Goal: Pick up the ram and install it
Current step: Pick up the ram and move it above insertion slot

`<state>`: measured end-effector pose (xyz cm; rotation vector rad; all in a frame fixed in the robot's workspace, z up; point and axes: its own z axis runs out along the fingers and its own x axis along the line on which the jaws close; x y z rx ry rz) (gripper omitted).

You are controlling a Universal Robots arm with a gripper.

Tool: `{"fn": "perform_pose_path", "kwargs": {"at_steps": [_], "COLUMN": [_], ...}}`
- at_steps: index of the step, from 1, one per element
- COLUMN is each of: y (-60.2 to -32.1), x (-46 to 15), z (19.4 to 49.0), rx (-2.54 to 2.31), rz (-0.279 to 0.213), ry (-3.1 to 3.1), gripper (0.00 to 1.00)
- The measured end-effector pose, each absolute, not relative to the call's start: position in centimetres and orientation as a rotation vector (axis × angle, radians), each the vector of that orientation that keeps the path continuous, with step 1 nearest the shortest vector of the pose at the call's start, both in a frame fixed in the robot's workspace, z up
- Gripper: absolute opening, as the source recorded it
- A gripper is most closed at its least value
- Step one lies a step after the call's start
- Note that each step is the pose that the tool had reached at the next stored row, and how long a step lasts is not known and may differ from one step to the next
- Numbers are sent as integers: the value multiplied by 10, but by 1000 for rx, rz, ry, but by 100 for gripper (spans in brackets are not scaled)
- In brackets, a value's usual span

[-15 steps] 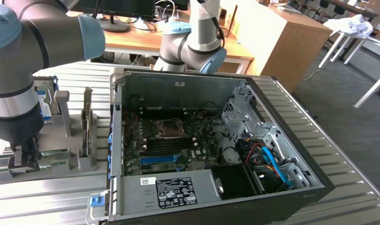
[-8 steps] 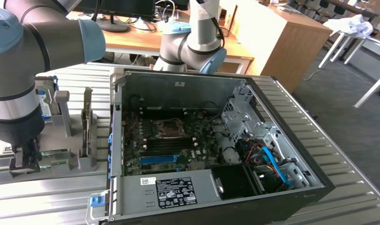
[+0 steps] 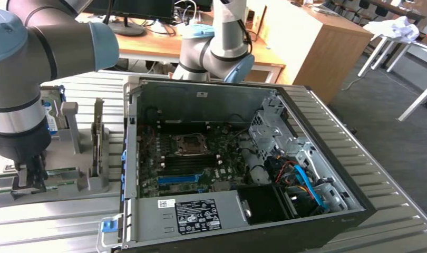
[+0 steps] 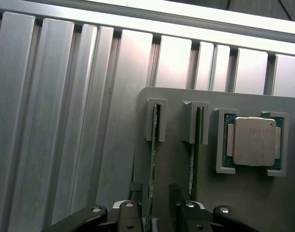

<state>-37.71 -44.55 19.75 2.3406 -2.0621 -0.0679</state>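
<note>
We see the gripper point(image 3: 30, 175) low over a grey holder point(image 3: 94, 182) that sits at nine o'clock from the open case point(image 3: 199, 103) in the exterior view, on the slatted metal table point(image 3: 51, 221). From the wrist, the gripper point(image 4: 154, 191) straddles the ram point(image 4: 152, 145), which stands on its long edge in a slot of the holder point(image 4: 174, 154). Its fingers point(image 4: 135, 189) are apart, one on each flat face of the stick, with a sliver of gap on both sides; nothing is gripped yet. A second stick point(image 4: 194, 159) stands in the neighbouring slot, between the ram and the processor point(image 4: 253, 141), which lies flat in its own square nest. In the exterior view the board point(image 3: 192, 168) lies inside the case, at about three o'clock from the gripper, and we cannot tell from here which socket is meant. We judge the ram to be light and stiff but thin and fragile: it should not flex, though its chips and contact edge would suffer under a hard or crooked squeeze. We would hold it across the two flat faces, close to the free top edge and near mid-length, so it hangs level and does not pivot. The bare board may be a little slick, so we think a square, moderate grip suits it, kept clear of the second stick just beside it.
</note>
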Motion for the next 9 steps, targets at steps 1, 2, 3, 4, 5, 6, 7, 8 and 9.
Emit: {"fn": "perform_pose_path", "kwargs": {"at_steps": [1,2,3,4,5,6,7,8,9], "y": [-445,-445,-445,-445,-445,-445,-445,-445,-445], "x": [-377,-377,-377,-377,-377,-377,-377,-377,-377], "z": [197,197,197,197,197,197,197,197,197], "rx": [2340,2340,2340,2340,2340,2340,2340,2340,2340], "rz": [-68,-68,-68,-68,-68,-68,-68,-68,-68], "ry": [-2062,-2062,-2062,-2062,-2063,-2062,-2063,-2062,-2062], "gripper": [36,36,36,36,36,36,36,36,36]}}
